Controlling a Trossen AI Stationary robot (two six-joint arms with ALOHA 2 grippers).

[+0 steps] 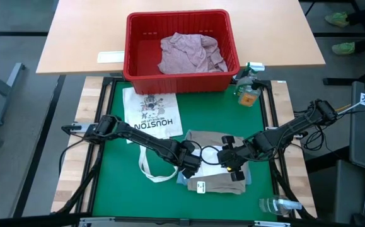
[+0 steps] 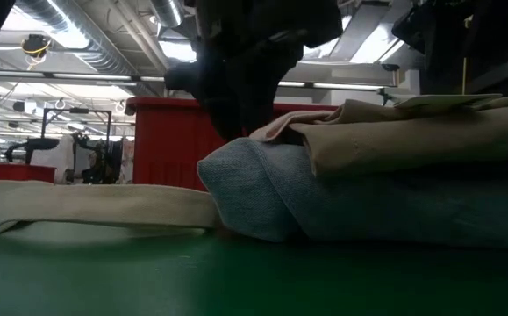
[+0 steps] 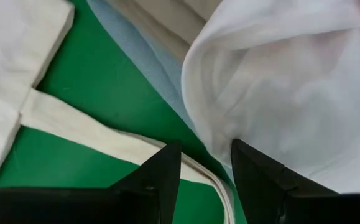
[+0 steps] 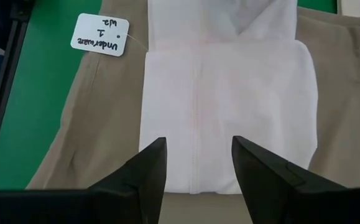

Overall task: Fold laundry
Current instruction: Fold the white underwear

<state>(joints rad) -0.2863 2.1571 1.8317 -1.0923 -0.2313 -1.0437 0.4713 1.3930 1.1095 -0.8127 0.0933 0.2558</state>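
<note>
The laundry sits in a small stack on the green tabletop [image 1: 106, 183], toward its near edge: light blue denim jeans [image 2: 341, 206] at the bottom, a tan cloth piece [image 1: 217, 183] on top of them, and a pale white-pink folded garment [image 4: 229, 118] lying on the tan piece. A white tag [image 4: 100, 34] rests on the tan cloth beside the pale garment. A pink-mauve shirt [image 1: 190, 53] lies crumpled in the red basket [image 1: 138, 63] at the far edge. A cream tote bag [image 1: 149, 113] printed with HOUSTON lies flat to the left of the stack, its strap [image 1: 154, 170] looping toward the jeans. The left gripper [image 1: 190, 165] hangs at the stack's left edge, its jaws parted and empty, over the pale garment's rim. The right gripper [image 1: 231, 165] hovers above the pale garment, jaws partly open, holding nothing.
</note>
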